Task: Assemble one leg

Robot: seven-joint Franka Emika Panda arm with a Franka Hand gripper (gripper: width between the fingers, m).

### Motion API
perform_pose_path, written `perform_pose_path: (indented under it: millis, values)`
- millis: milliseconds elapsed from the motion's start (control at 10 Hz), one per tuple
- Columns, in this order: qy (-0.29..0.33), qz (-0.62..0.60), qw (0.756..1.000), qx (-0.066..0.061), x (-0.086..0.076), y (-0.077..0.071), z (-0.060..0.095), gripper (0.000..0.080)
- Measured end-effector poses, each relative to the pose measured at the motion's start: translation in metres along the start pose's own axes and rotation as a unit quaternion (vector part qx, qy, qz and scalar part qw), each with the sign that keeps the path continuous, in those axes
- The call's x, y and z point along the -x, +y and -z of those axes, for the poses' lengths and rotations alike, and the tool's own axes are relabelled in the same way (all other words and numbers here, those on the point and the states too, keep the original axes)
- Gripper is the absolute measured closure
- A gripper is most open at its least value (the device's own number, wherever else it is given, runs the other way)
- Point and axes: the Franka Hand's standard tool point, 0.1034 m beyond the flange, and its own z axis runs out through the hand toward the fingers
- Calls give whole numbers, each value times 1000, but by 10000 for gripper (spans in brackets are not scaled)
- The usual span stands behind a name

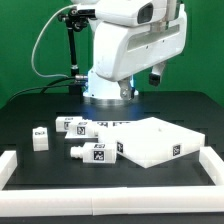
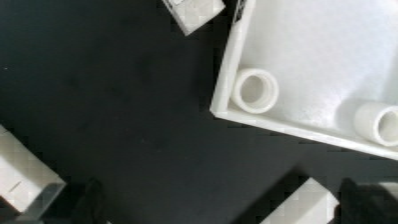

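Note:
Several white legs with black-and-white tags lie on the black table in the exterior view: one (image 1: 72, 125) at the back left, one (image 1: 95, 152) in front of it, and a small block (image 1: 41, 137) further left. The large flat white panel (image 1: 160, 140) with round sockets lies to their right. My gripper (image 1: 155, 74) hangs high above the panel's back edge, touching nothing. In the wrist view my gripper (image 2: 222, 210) is open and empty, its dark fingertips (image 2: 80, 205) wide apart. The panel (image 2: 311, 50) with a socket (image 2: 258, 92) and a leg end (image 2: 196, 12) show there.
White foam rails border the table at the exterior view's left (image 1: 15, 160), front (image 1: 110, 195) and right (image 1: 213, 165). Another small tagged piece (image 1: 107, 122) lies by the robot base (image 1: 108, 95). White pieces show at the wrist view's edges (image 2: 22, 175) (image 2: 329, 198).

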Motion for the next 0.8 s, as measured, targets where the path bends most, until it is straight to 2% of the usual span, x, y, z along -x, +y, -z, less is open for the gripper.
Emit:
perform_pose_path:
  millis: [500,600,700,800]
  values:
    - [-1,0,1000,-1,0,0,-1,150]
    - [13,8,1000,10,0,4,-5,150]
    - [35,9,999,29,8,5,-24,150]
    - [50,8,998,39,13,-2,-45,150]
